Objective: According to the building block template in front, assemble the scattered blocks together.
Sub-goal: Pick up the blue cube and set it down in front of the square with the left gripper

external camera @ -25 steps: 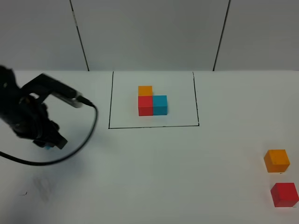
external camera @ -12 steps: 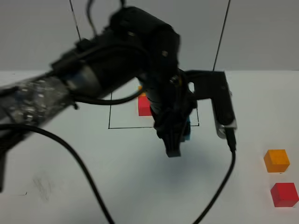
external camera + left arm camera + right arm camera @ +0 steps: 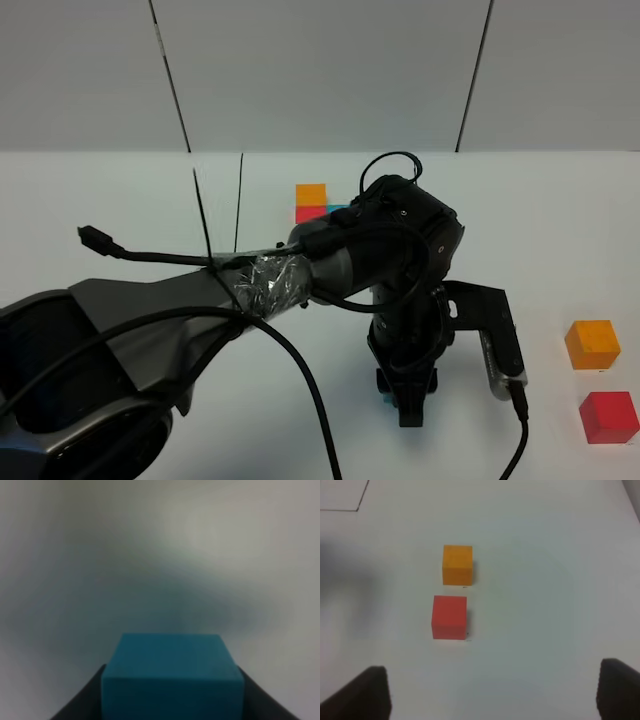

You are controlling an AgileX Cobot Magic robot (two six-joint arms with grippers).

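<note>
Three loose cubes were counted, one of each colour. The cyan-blue cube [image 3: 172, 675] sat clamped between the dark fingers of the left tool [image 3: 408, 405], which had closed narrow on it; only a sliver of it showed in the high view, and whether it touched the tabletop [image 3: 150, 400] could not be told. The orange cube [image 3: 592, 344] and the red cube [image 3: 610, 417] lay on the tabletop near the right edge of the high view, the red one nearer the camera, with a small gap between them.

There was one building block template [image 3: 311, 203], at the far middle of the tabletop. Its orange and red cubes showed, its cyan one only as a thin strip behind the left arm [image 3: 330, 265]. Of the black frame line [image 3: 240, 200] only the left side was clear.

Two tools were counted. The right tool [image 3: 495, 695] stood wide with nothing between its jaws, near the orange and red cubes. Bare white tabletop lay between the left tool and those two cubes
</note>
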